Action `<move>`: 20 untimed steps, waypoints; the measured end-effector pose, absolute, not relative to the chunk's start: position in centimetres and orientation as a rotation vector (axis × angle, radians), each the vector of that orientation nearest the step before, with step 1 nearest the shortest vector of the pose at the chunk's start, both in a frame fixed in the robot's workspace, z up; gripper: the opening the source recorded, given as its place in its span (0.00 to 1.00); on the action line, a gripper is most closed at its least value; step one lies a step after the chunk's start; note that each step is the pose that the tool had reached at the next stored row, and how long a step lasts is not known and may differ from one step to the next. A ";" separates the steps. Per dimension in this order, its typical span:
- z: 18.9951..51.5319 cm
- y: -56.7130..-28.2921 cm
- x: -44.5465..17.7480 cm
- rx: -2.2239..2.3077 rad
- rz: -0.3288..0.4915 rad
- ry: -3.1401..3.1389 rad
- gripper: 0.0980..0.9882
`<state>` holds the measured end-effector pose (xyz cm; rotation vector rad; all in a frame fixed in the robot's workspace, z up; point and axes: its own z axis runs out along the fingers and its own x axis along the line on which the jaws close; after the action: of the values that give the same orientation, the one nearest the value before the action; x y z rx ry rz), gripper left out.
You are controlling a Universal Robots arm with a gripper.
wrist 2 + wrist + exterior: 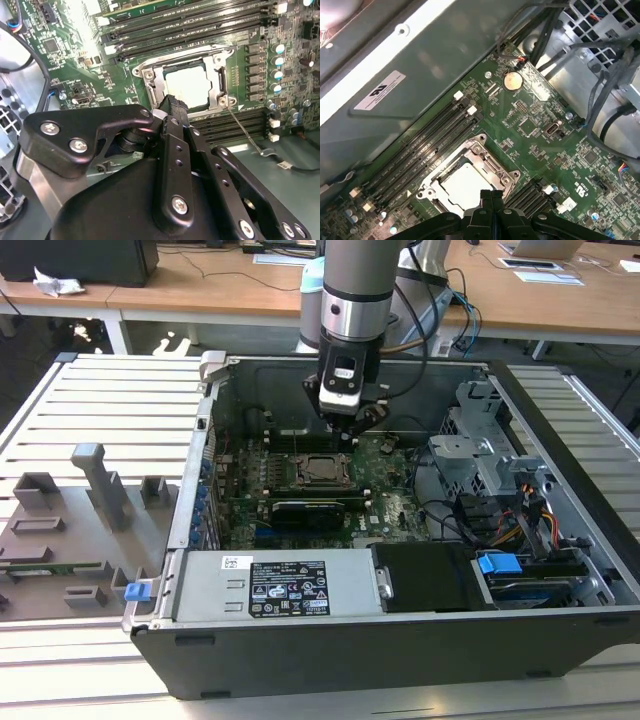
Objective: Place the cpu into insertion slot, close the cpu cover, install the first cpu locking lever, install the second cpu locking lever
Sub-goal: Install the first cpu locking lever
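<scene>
Chip seated, cover down, gripper poised over the socket.

The cpu [187, 85] lies flat in the insertion slot [300, 472], mid-board toward the far wall of the computer case [400, 660], and the cpu cover [492, 162] is folded down around it, so the chip cannot shift. The gripper [492, 194] hangs just above the slot with its fingers pinched together on nothing (freed for pushing, I judge). It is close to a thin locking lever [242, 127] that juts out unlatched.
</scene>
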<state>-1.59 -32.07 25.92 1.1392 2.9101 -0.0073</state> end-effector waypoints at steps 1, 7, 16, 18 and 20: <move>25.9 -32.1 -1.6 1.121 -0.007 2.917 0.01; 25.9 -32.1 -1.6 1.032 -0.006 2.950 0.01; 25.9 -32.1 -1.6 0.857 -0.005 3.005 0.01; 25.9 -32.1 -1.6 0.826 -0.005 3.014 0.01; 25.9 -32.1 -1.6 0.797 -0.004 3.021 0.01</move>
<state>-1.59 -32.07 25.92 0.7968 3.0215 -0.0043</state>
